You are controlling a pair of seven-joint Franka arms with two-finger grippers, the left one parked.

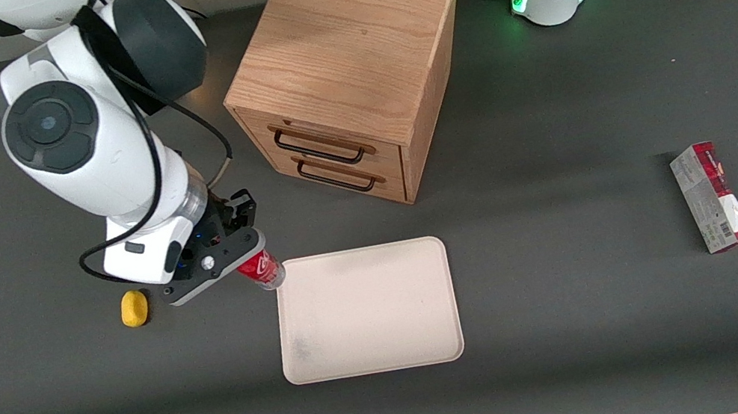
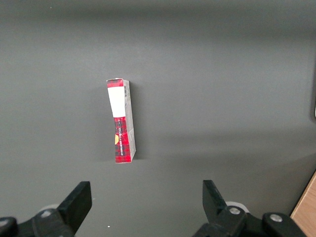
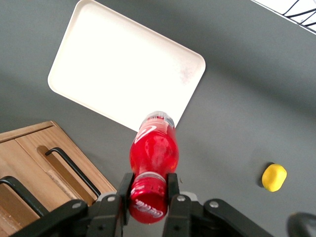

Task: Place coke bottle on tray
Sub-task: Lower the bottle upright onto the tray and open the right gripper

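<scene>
The end effector (image 1: 248, 252) hangs over the dark surface (image 1: 592, 350) just beside the tray (image 1: 366, 311), at the tray's corner nearest the working arm and farthest from the front camera, its fingers (image 3: 170, 183) clamped on the coke bottle (image 1: 260, 267). The tray's whole top lies bare and open from above. The wooden drawer cabinet (image 1: 346, 74) stands near, farther from the front camera than the tray, with a strip of bare surface between them. A yellow lump (image 1: 135, 307) lies close beside the end effector. The red-and-grey carton (image 1: 713, 197) lies well apart, toward the parked arm's end.
</scene>
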